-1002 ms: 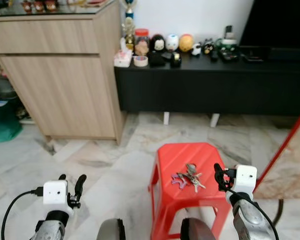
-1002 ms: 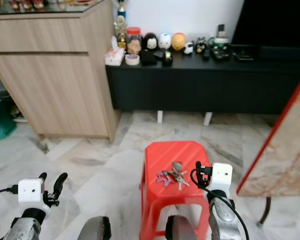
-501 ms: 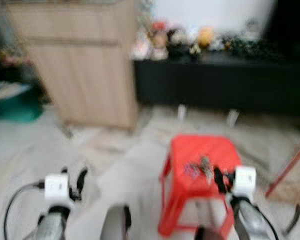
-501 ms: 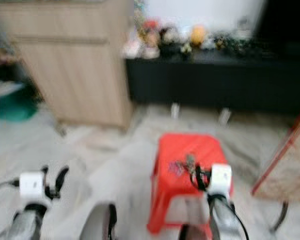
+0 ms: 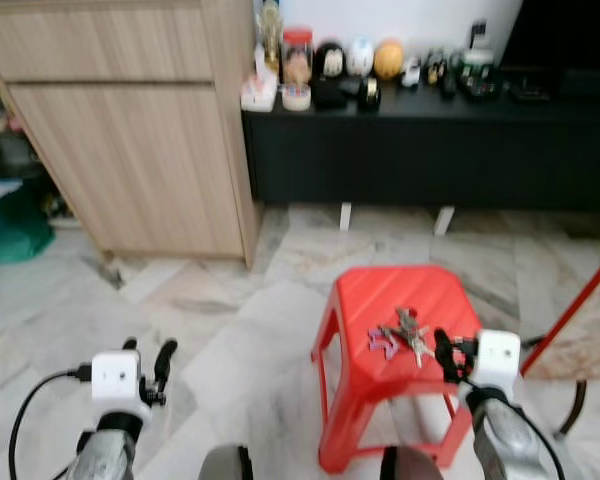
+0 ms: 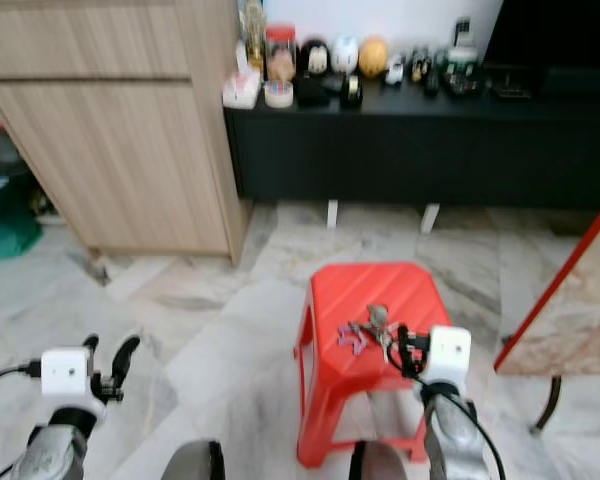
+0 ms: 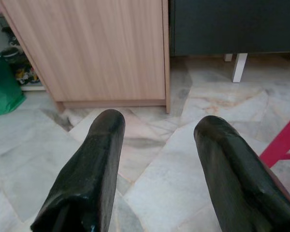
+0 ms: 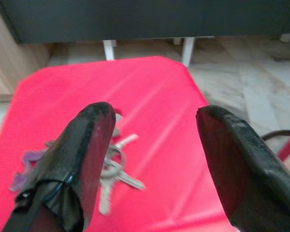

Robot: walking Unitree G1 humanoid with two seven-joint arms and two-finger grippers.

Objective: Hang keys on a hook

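Right now we hold our right claw (image 8: pixel 152 140) with its fingers apart and nothing between them, just above the near right edge of the red stool (image 5: pixel 380 300). The keys (image 5: pixel 402 334) lie flat on the stool's top, toward its near edge, just beside that claw and not touched by it. Our left claw (image 7: pixel 157 159) hangs over the marble floor (image 5: pixel 230 330), fingers apart and bare. Beyond stand a wooden cabinet (image 5: pixel 130 130) and a low black sideboard (image 5: pixel 430 150) carrying small ornaments.
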